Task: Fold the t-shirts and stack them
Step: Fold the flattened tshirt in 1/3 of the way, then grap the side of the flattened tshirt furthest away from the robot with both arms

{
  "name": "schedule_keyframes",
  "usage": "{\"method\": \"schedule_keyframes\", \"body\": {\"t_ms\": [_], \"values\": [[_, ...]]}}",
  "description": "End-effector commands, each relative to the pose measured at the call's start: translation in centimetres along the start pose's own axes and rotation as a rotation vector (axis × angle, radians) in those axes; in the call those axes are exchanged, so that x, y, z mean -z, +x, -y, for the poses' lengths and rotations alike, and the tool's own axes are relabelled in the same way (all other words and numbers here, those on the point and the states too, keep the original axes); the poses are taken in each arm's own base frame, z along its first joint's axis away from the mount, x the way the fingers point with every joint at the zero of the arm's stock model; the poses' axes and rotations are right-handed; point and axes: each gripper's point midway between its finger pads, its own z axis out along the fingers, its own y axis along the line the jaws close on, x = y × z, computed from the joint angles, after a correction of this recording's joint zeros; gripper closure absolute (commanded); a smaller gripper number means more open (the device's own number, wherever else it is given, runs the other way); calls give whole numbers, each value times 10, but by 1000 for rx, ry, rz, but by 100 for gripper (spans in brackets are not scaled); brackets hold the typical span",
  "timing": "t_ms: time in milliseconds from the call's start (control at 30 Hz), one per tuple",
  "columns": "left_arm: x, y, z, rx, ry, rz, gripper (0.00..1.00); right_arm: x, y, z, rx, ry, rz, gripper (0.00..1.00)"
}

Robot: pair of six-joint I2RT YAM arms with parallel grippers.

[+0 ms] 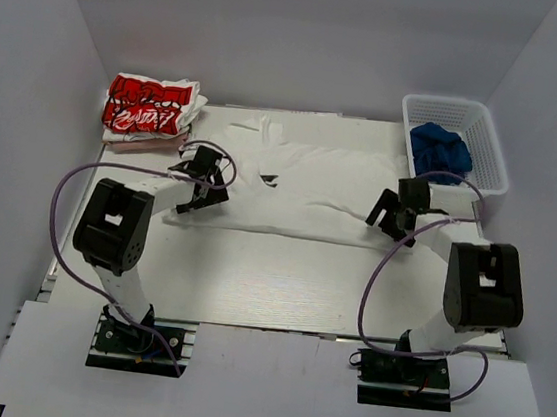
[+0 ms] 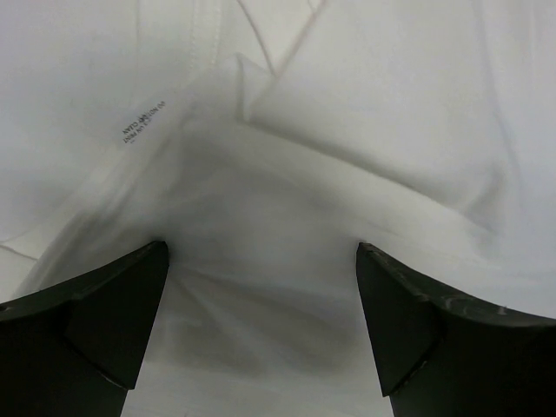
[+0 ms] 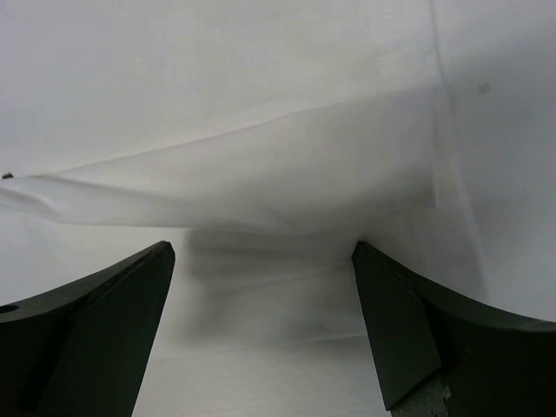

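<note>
White tee point(image 1: 301, 186) — plain, short-sleeved, lies spread sideways over the far half of the table point(image 1: 269, 288), one gripper over each end. It looks part-folded: the right wrist view shows one layer lapped over another w/ a straight crease. Printed tee point(image 1: 149, 108) (red/black graphic) sits folded at the far-left corner, apart from the white one. Basket point(image 1: 491, 157) at far right holds a blue cloth point(image 1: 438, 151); the right arm is right beside it.

Step in hand (my read): next fold of the white tee, both arms working together.

How to do it well:
- Pinch both ends of the near edge at the same moment.
- Catch all layers at each end, esp. on the right where the flap overlaps, or the fold will open.
- Lift low and keep the cloth taut between the arms so the middle doesn't sag.
- Lay the edge square on the far side and let go together.
- Neck label shows in the left wrist view, so collar bulk is on that side and may bunch.

Jaws:
- Left gripper point(image 2: 261, 252): fingers point(image 2: 113, 321) spread wide, nothing between them, white cloth below.
- Right gripper point(image 3: 261, 252): also wide apart and holding nothing, poised over the lapped edge.
- Can't tell whether either set of tips touches the cloth yet.
</note>
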Motion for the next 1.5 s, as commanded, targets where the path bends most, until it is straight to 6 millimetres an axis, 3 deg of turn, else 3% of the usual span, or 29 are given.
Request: {"method": "schedule_keyframes", "body": {"t_ms": [0,33,67,100,133,200,233,367,467,533,633,667,800,833,867,900,933,1000,1067,1100,1133,1167,1233,1300,1333,1367,1433,1467], "values": [[10,89,-68,5,-188,-245,0,15,74,55,-62,181,-176,10],[15,113,-81,23,-207,-290,0,23,88,62,-74,187,-192,10],[22,123,-85,40,-204,-318,0,31,87,56,-73,148,-176,10],[30,130,-77,54,-153,-361,0,39,85,52,-84,116,-152,10],[41,121,-70,68,-110,-351,0,42,100,57,-83,113,-181,10],[56,121,-59,67,-71,-353,0,57,101,53,-80,76,-161,10],[66,121,-58,81,-53,-365,0,60,111,56,-89,75,-181,10],[87,135,-85,122,-147,-386,0,76,113,57,-92,41,-136,10],[104,128,-87,137,-110,-346,0,87,105,55,-51,25,-114,10],[118,106,-77,164,-42,-274,0,93,97,50,-39,3,-92,10],[129,61,-55,139,64,-140,0,105,68,28,0,-85,-29,10],[135,31,-37,142,137,-55,0,109,57,21,17,-112,-2,10],[137,-33,4,3,234,77,0,125,0,-1,45,-137,112,10],[132,-45,11,-16,232,100,0,122,-8,-6,36,-148,122,10],[140,-75,28,-27,264,155,0,119,-11,-10,37,-156,116,10],[119,-75,39,-73,250,114,0,126,-30,-21,10,-182,159,10],[126,-102,56,-125,283,164,0,119,-35,-24,-2,-181,157,10],[114,-110,71,-200,292,135,0,125,-59,-36,-38,-211,206,10],[89,-126,88,-290,286,148,2,118,-73,-44,-39,-219,223,10],[82,-127,95,-318,292,135,7,117,-78,-46,-50,-220,229,10],[81,-146,101,-342,302,164,10,114,-84,-48,-52,-215,233,10],[55,-137,106,-375,290,116,13,109,-92,-50,-55,-206,240,10],[46,-150,119,-425,298,125,23,106,-107,-56,-46,-201,251,10],[23,-151,127,-469,281,88,31,87,-108,-52,-38,-153,220,10],[18,-149,135,-495,286,89,33,91,-121,-56,-33,-151,242,10],[11,-150,135,-529,273,93,33,75,-116,-49,-31,-102,210,10],[-6,-145,138,-543,266,76,34,71,-125,-48,-22,-77,214,10],[-11,-144,139,-544,265,71,34,58,-124,-49,-14,-62,186,10]]}}
